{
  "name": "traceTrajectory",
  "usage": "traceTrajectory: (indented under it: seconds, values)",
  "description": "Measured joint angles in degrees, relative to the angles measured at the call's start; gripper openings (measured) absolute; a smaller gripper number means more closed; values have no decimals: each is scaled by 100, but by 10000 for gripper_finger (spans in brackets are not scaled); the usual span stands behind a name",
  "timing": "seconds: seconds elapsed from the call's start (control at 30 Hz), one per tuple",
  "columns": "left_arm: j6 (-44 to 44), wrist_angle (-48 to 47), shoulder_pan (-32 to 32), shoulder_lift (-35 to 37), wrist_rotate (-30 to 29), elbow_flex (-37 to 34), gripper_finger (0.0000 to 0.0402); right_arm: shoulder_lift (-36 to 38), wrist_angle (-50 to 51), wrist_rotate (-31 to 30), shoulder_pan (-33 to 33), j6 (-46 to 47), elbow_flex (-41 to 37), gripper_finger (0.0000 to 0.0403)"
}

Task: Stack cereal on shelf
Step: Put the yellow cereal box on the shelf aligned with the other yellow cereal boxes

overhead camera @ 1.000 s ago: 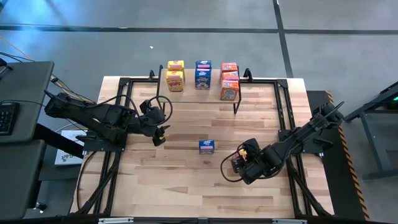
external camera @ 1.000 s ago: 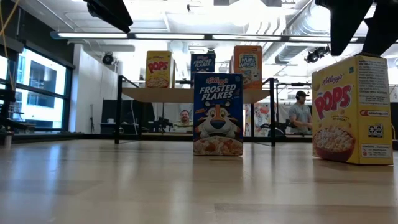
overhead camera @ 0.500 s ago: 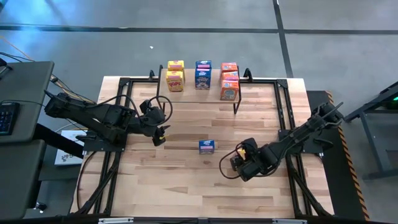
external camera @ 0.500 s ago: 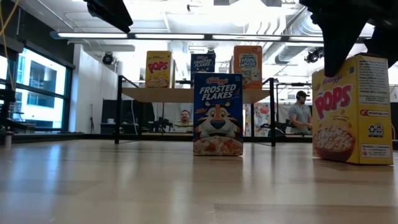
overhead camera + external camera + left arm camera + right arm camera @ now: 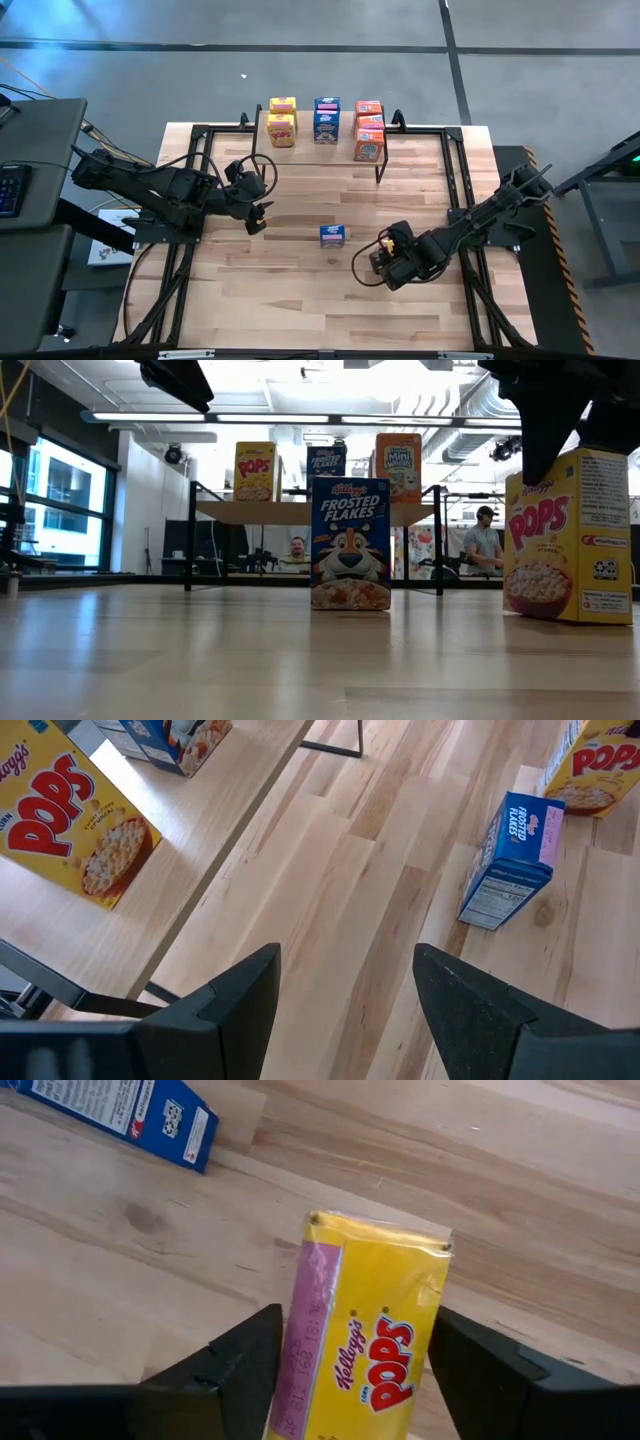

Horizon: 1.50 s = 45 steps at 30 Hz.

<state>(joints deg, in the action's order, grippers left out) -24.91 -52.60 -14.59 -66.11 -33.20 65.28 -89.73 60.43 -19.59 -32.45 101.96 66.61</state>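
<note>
Butcher-block tabletop (image 5: 300,290) fills the low view, with ceiling lights, windows and two people at desks in the room beyond. The shelf (image 5: 325,135) stands along the far edge, carrying yellow, blue and orange cereal boxes. A blue Frosted Flakes box (image 5: 333,235) stands mid-table. Near the right edge, the right gripper (image 5: 350,1370) straddles the yellow Pops box (image 5: 365,1340); whether its fingers actually touch is unclear. The left gripper (image 5: 345,995) hovers with jaws apart, holding nothing, toward the left edge.
</note>
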Motion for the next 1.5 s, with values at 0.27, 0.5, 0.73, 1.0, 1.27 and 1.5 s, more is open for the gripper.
traceTrajectory:
  seconds: [0.27, 0.5, 0.73, 1.0, 1.27, 1.5]
  values:
    - [0, -1, 0, 0, 0, 0, 221, 0, -49, -57, 3, -33, 0, 193]
    - [0, -2, 0, 0, 1, 0, 221, 0, -44, -95, 3, -42, 0, 174]
    - [0, 0, 0, 0, 0, 0, 221, 0, -45, -87, 2, -44, 0, 169]
    - [0, -2, 0, 0, -1, 0, 221, 2, 166, 61, 2, -200, 237, 169]
    - [0, -2, 0, 0, 1, 0, 221, 4, 882, 0, 176, -668, 737, 169]
    - [0, -2, -2, -1, 0, 0, 221, 4, 1291, -29, 571, -1472, 1110, 169]
